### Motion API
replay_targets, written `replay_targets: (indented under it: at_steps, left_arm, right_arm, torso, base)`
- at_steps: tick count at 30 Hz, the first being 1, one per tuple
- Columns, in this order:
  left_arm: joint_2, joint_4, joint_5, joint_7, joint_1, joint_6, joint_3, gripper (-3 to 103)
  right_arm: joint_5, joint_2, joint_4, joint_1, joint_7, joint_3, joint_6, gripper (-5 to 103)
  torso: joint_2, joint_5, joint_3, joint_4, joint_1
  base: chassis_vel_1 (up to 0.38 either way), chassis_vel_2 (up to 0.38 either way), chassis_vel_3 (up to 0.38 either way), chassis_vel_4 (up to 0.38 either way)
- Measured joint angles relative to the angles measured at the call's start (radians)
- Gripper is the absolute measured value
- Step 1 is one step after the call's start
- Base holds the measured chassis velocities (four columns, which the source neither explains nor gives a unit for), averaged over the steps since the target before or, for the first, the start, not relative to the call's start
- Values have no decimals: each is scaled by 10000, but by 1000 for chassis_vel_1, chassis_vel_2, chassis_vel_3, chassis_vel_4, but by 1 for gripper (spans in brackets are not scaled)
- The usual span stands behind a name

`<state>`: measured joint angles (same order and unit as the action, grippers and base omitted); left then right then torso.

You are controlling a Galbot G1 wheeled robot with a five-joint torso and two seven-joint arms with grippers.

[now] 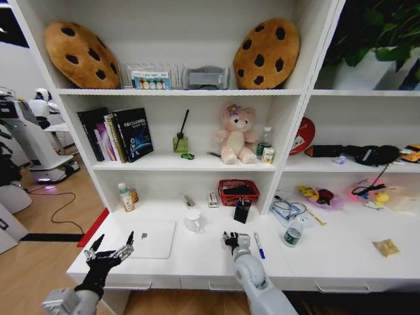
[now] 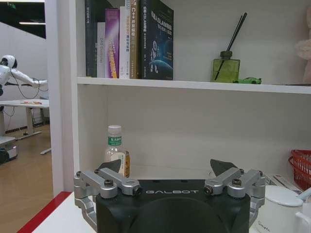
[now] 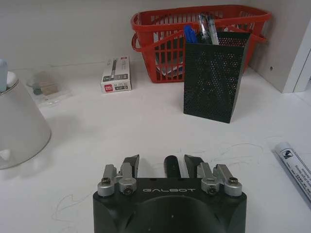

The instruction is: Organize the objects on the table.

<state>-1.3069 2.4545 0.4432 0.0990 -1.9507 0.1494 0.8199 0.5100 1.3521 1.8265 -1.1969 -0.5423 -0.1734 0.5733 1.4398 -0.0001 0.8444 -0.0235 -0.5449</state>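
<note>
Currently right gripper (image 3: 164,164) sits low over the table (image 1: 210,252), jaws open around a dark pen (image 3: 170,166), just short of the black mesh pen holder (image 3: 214,80). Left gripper (image 1: 113,247) hovers at the table's left edge, jaws spread wide, empty, beside the silver laptop (image 1: 149,238). Marker (image 1: 259,245) lies right of the right gripper.

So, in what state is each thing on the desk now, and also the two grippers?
silver laptop, closed, lying flat
mesh pen holder, upright, pens inside
red basket, upright
white mug, upright
marker, lying flat
jar, upright, lid on
left gripper, open, over the desk
right gripper, facing the pen holder
</note>
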Motion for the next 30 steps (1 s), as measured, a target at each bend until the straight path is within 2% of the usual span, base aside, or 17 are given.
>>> replay_targets:
  at_steps: [5,6,7,8,9,11,12,14,15,17,25,28,30]
  left_arm:
    - [0,0,0,0,0,0,0,100]
    - [0,0,0,0,0,0,0,100]
    - [0,0,0,0,0,0,0,100]
    - [0,0,0,0,0,0,0,100]
    - [0,0,0,0,0,0,0,100]
    - [0,0,0,0,0,0,0,100]
    - [0,0,0,0,0,0,0,100]
    - [0,0,0,0,0,0,0,100]
    - [0,0,0,0,0,0,0,100]
    - [0,0,0,0,0,0,0,100]
    - [0,0,0,0,0,0,0,100]
    - [0,0,0,0,0,0,0,100]
    - [0,0,0,0,0,0,0,100]
  right_arm:
    - [79,-17,-47,72,-54,4,37,56]
    - [105,-31,-47,74,-92,4,54,51]
    - [133,-50,-37,71,-113,-6,81,51]
    - [146,-66,-22,57,-124,-1,98,46]
    - [146,-66,-22,57,-124,-1,98,46]
    - [162,-111,59,-15,-184,15,174,34]
    - [162,-111,59,-15,-184,15,174,34]
    - [230,-162,177,-134,-242,23,249,24]
    - [230,-162,177,-134,-242,23,249,24]
    - [255,-183,209,-212,-245,23,258,13]
    - [157,-206,212,-327,-116,6,-35,12]
    - [-81,-242,261,-342,131,-32,-358,12]
    - [-527,-303,532,-191,491,-134,-989,12]
  torso:
    - [0,1,0,1,-1]
    - [0,0,0,0,0]
    - [0,0,0,0,0]
    - [0,0,0,0,0]
    - [0,0,0,0,0]
    - [0,1,0,0,0]
    - [0,1,0,0,0]
    - [0,0,0,0,0]
    - [0,0,0,0,0]
    - [0,0,-1,1,0]
    - [1,1,1,1,0]
    - [0,5,4,0,0]
    - [-1,6,5,-2,-1]
  base:
    - [0,0,0,0]
    - [0,0,0,0]
    - [0,0,0,0]
    - [0,0,0,0]
    - [0,0,0,0]
    - [0,0,0,0]
    - [0,0,0,0]
    - [0,0,0,0]
    - [0,0,0,0]
    - [0,0,0,0]
    - [0,0,0,0]
    - [0,0,0,0]
    - [0,0,0,0]
